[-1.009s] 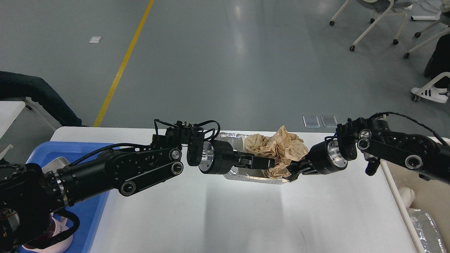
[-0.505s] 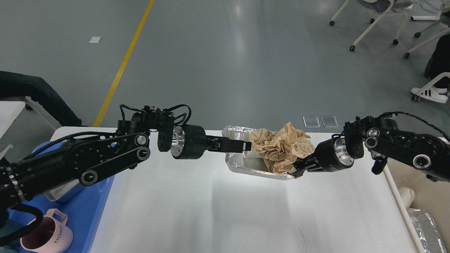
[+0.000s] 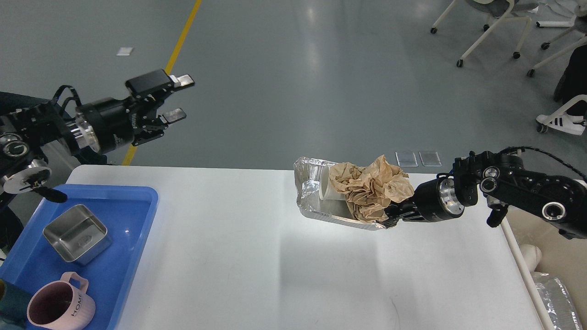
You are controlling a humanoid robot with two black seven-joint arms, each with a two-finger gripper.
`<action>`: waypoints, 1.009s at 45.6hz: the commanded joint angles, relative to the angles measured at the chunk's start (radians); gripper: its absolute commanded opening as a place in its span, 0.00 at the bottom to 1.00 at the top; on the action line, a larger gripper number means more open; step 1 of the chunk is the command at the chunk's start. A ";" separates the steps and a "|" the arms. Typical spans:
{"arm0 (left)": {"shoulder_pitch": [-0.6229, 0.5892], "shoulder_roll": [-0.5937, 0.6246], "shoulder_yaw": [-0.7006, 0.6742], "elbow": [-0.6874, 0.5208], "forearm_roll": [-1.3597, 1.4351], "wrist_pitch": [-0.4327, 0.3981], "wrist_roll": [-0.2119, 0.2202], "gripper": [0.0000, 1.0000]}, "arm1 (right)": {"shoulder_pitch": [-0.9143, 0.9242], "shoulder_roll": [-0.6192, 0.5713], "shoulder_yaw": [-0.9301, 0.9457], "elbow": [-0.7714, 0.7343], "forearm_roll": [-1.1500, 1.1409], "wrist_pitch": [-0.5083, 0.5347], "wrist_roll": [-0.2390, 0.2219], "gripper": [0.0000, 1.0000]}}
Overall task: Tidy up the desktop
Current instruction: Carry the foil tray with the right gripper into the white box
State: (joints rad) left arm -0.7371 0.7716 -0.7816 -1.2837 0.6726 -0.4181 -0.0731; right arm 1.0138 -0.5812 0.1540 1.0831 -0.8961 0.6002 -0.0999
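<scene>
Since half a second ago, my left end effector [image 3: 172, 98] is pulling well away from the foil tray [image 3: 316, 201]; it is now hanging high at the far left, above the table's [image 3: 229, 256] far left corner, with its two fingers spread apart and nothing between them. Meanwhile the tray is shifting slightly rightward and tilting, its left end lifting higher than before.

My right end effector [image 3: 390, 219] is reaching in from the right and is clenched on the tray's right end, though crumpled brown paper [image 3: 371, 188] is hiding most of its fingers. A white paper cup [image 3: 328, 188] is lying on its side inside the tray, beside the paper.

Everything the coming move turns on lies here: the tray is running with its long axis left to right, extending leftward from my right end effector, so the right arm is carrying it alone. I judge a cream bin [image 3: 545, 256], just beyond the table's right edge, to be the likely drop point, close by that arm.

White and smooth, the table is mostly bare in the middle. At its left edge a blue tray [image 3: 133, 201] is holding a square metal tin [image 3: 77, 233] and a pink mug [image 3: 59, 307]. Beyond the table, grey floor with a yellow line [image 3: 160, 87] is stretching away, and wheeled chairs [image 3: 495, 27] are standing at the far right.
</scene>
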 commanded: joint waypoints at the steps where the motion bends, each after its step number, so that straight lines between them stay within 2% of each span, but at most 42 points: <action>1: 0.186 -0.023 -0.220 0.006 -0.211 0.039 -0.001 0.97 | -0.029 -0.023 0.047 -0.005 0.003 -0.011 0.000 0.00; 12: 0.433 -0.250 -0.565 0.072 -0.473 0.047 -0.001 0.97 | -0.112 -0.124 0.185 -0.006 0.045 -0.020 0.002 0.00; 18: 0.486 -0.396 -0.692 0.144 -0.495 0.048 -0.001 0.97 | -0.191 -0.203 0.277 -0.005 0.089 -0.031 0.003 0.00; 26: 0.492 -0.509 -0.720 0.265 -0.496 0.062 -0.001 0.97 | -0.334 -0.318 0.351 -0.011 0.135 -0.036 0.020 0.00; 37: 0.505 -0.569 -0.788 0.294 -0.528 0.053 -0.002 0.97 | -0.439 -0.387 0.363 -0.077 0.272 -0.069 0.026 0.00; 46: 0.507 -0.574 -0.777 0.294 -0.530 0.052 -0.002 0.97 | -0.486 -0.414 0.361 -0.169 0.345 -0.074 0.035 0.00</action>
State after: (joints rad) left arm -0.2320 0.2006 -1.5676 -0.9899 0.1434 -0.3648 -0.0762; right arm 0.5552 -0.9857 0.5167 0.9680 -0.5897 0.5296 -0.0708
